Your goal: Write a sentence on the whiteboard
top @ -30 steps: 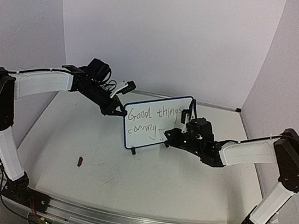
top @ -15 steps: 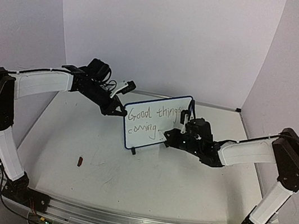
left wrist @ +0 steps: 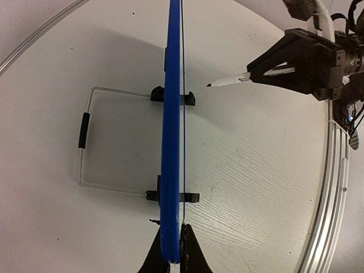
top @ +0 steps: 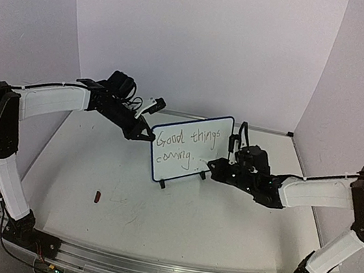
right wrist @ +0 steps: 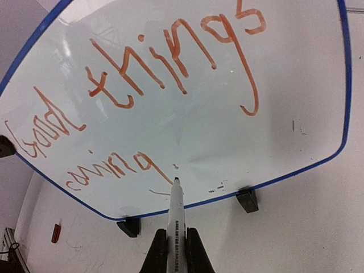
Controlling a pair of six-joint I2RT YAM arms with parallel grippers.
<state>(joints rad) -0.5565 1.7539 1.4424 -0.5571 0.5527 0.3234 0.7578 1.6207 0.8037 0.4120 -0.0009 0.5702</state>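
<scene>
My left gripper (left wrist: 172,244) pinches the whiteboard (left wrist: 171,114) near the bench's (top: 124,196) middle; my right gripper (right wrist: 176,242) clamps a marker (right wrist: 176,213), its tip just off the board.

White table (top: 238,221), taken as the landmark. A small dark red piece (top: 97,197) is seen lying on the table's left half, toward its near edge; what it is cannot be told. The same piece is also caught in the right wrist view, low on the left. Faint grey scuffs (top: 130,220) are seen on the table just right of the piece. An aluminium rail (top: 160,272) is fixed along the table's near edge, and a thin metal strip (top: 266,130) is seen along its far edge. Plain white panels (top: 204,43) are set behind the table and at both its sides.
</scene>
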